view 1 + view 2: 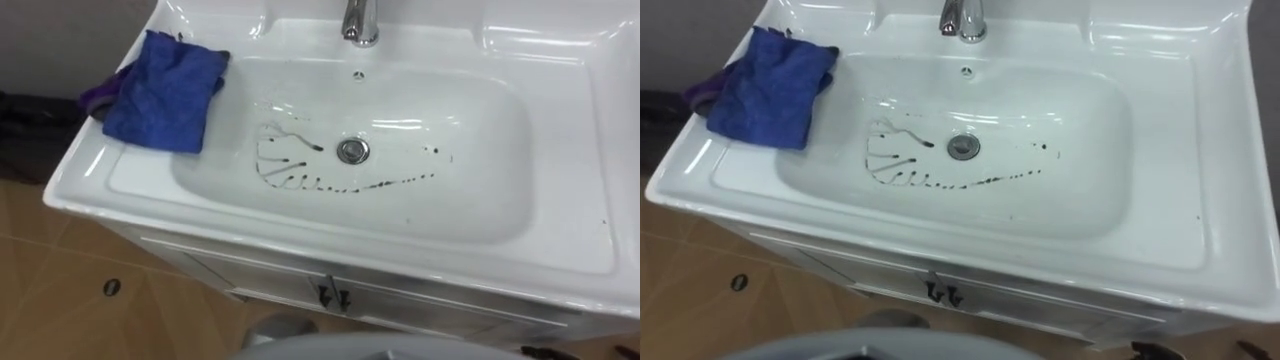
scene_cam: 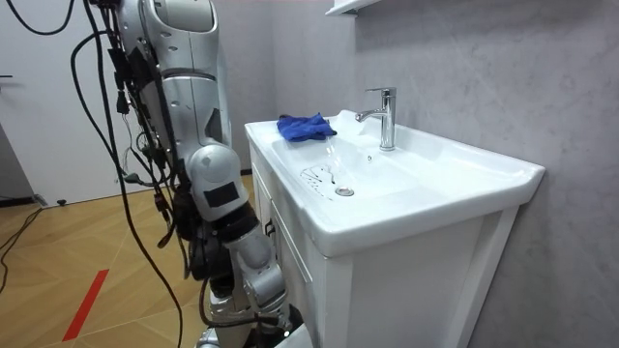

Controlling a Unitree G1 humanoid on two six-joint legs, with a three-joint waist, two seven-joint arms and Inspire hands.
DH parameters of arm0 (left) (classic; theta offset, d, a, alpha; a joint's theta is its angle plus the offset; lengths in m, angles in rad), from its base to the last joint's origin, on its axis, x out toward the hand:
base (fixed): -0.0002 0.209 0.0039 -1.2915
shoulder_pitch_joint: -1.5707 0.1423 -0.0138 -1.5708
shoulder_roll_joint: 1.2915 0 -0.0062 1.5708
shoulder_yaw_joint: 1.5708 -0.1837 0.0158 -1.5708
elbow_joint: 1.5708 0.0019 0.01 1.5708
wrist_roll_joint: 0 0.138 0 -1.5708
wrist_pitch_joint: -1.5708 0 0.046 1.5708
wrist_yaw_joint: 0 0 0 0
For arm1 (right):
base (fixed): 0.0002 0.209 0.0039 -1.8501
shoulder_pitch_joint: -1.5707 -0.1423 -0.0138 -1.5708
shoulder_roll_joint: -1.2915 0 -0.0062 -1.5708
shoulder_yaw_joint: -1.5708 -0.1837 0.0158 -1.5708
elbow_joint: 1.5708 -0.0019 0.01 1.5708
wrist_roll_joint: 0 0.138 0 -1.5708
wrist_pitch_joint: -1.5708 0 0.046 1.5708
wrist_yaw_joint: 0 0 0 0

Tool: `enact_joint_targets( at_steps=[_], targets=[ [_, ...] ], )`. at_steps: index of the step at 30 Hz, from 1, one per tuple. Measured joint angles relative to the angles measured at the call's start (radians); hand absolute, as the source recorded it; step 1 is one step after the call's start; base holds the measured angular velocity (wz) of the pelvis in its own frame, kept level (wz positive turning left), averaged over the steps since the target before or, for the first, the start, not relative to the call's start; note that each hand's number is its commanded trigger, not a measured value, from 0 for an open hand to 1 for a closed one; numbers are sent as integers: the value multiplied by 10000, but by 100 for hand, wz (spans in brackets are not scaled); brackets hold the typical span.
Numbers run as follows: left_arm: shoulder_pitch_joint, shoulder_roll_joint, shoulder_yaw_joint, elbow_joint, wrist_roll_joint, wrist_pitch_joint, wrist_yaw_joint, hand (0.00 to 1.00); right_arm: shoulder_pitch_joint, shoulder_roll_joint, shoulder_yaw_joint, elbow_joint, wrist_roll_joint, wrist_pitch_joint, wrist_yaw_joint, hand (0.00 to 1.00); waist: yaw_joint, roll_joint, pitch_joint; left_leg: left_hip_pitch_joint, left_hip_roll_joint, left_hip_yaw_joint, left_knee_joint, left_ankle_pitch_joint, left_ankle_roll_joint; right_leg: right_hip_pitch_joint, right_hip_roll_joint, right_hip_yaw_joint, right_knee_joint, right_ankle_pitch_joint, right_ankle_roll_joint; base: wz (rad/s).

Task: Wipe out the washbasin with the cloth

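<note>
Robot's right hand (image 2: 263,298) hangs low beside the white cabinet (image 2: 387,280) in the room view; it is open. Higher up, the blue cloth (image 1: 165,92) lies on the left rim of the basin (image 1: 480,210), well apart from this hand. Dark streaks (image 1: 290,165) curve around the drain (image 1: 352,151), in front of the tap (image 1: 360,20).

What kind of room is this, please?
Probably a bathroom or washroom: a white basin with a chrome tap sits on a cabinet, and a blue cloth lies on its left rim.
</note>
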Motion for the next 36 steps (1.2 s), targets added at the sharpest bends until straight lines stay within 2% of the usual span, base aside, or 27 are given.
enact_joint_targets(
  at_steps=[2,4,8,13,25,27,32,36],
  targets=[
    [31,5,36,-820,13,-248,385,0,50,-2,-2,-49,-23,-54,3,0,-2,29,0,29,4,11,-28,0,0,-6,-3,39,1,0,0,-5],
    [8,3,43,-1493,32,-344,626,0,106,9,6,-52,-8,-65,43,0,-23,53,-6,35,12,24,-28,0,0,-24,5,80,5,0,0,-5],
    [-3,6,43,-2877,285,-598,900,0,281,9,310,-191,-2,-214,91,0,3,57,40,112,17,155,-83,0,-1,-33,0,260,19,-1,-1,-10],
    [-18,11,51,-3769,294,-752,1145,0,515,10,303,-195,5,-274,-46,0,-67,106,68,185,22,266,-107,-1,1,-29,-12,433,6,-1,0,-9],
    [5,13,48,-4573,311,-751,1120,0,785,97,326,-183,-29,-134,151,0,-493,100,69,220,22,251,-82,0,2,-20,3,542,10,0,-2,-1],
    [2,13,47,-4622,602,-751,1111,0,810,116,328,-194,-50,-138,204,0,-551,86,73,235,24,264,-93,0,3,-21,2,559,16,0,-2,-2],
    [-40,25,-100,-4935,2136,-796,1082,0,923,120,535,-192,-44,-205,457,0,-650,5,83,322,19,270,-175,2,4,30,2,562,7,0,-1,-1],
    [-41,47,-547,-5068,2248,-812,990,0,890,118,661,-187,-128,-267,477,0,-858,-16,83,342,19,279,-186,2,4,55,8,582,-13,0,-1,-1]
  ],
)
